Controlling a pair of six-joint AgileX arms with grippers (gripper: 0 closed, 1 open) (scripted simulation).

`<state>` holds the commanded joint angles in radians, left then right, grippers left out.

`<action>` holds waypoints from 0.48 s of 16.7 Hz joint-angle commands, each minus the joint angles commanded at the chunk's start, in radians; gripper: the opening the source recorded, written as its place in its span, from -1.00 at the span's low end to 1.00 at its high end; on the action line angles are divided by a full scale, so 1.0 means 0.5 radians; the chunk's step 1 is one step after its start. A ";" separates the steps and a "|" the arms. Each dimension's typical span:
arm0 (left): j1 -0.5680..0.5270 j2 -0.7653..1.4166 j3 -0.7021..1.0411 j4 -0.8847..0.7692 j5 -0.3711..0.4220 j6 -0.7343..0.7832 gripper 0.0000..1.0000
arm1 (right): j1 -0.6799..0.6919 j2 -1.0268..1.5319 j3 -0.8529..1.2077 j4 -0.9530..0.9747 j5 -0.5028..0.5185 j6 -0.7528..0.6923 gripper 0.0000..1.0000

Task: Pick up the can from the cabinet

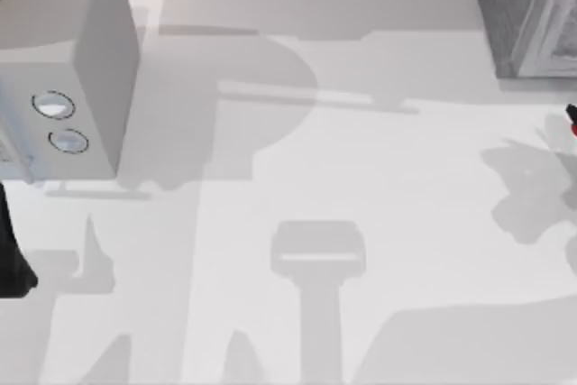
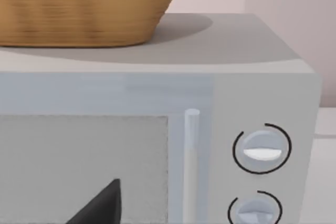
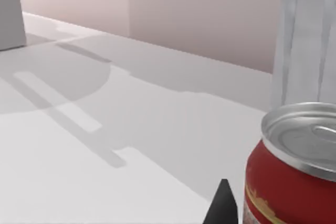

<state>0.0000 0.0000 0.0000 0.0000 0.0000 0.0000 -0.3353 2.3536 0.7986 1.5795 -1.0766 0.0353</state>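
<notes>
White table [image 1: 379, 178], pale pink wall behind. Right gripper [image 3: 223, 203] shows 1 dark fingertip beside the can [image 3: 294, 177], low right in its wrist view; I can't tell its spread. Likely closing in; next, a centred squeeze. Cabinet [image 1: 527, 15] upper right. Left arm parked by the microwave [image 2: 157, 129], basket [image 2: 79, 9] on top, contents hidden.
</notes>
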 joint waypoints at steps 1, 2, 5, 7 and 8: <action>0.000 0.000 0.000 0.000 0.000 0.000 1.00 | 0.000 0.000 0.000 0.000 0.000 0.000 -1.00; 0.000 0.000 0.000 0.000 0.000 0.000 1.00 | 0.000 0.000 0.000 0.000 0.000 0.000 -0.85; 0.000 0.000 0.000 0.000 0.000 0.000 1.00 | 0.000 0.000 0.000 0.000 0.000 0.000 -0.40; 0.000 0.000 0.000 0.000 0.000 0.000 1.00 | 0.000 0.000 0.000 0.000 0.000 0.000 -0.10; 0.000 0.000 0.000 0.000 0.000 0.000 1.00 | 0.000 0.000 0.000 0.000 0.000 0.000 0.06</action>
<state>0.0000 0.0000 0.0000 0.0000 0.0000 0.0000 -0.3353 2.3536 0.7986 1.5795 -1.0766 0.0353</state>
